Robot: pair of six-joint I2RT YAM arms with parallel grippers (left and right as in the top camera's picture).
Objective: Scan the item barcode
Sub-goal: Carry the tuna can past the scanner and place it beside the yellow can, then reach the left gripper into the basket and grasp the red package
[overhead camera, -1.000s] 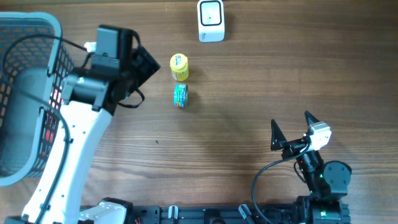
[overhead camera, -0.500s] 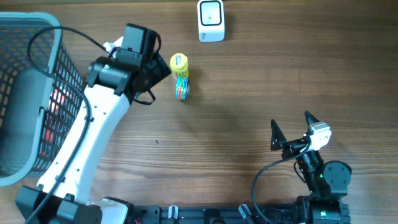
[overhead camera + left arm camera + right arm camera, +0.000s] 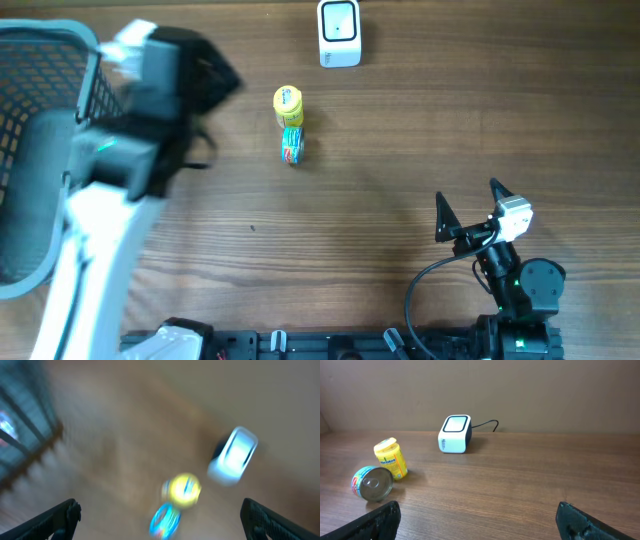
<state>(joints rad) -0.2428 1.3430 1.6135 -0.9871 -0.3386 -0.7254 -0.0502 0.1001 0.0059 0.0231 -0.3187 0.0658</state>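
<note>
Can laid on side, flat end turned toward right gripper; seen ahead of left gripper, centred between its wide, empty fingers. Left gripper judged nearer; right gripper wide, empty.

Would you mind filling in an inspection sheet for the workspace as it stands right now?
Surface: wooden table, no spills seen.
Job's things: white scanner at the far edge; yellow jar standing, blue can on its side right beside it, and whether they touch cannot be told.
Clutter: mesh basket at the left edge, contents unclear.
Grippers: left gripper blurred, open, empty, beside the basket; right gripper open, empty, front right.
Cables: scanner cable trailing behind the scanner; arm cable looping at the right arm.
Surroundings: plain wall behind the table.
</note>
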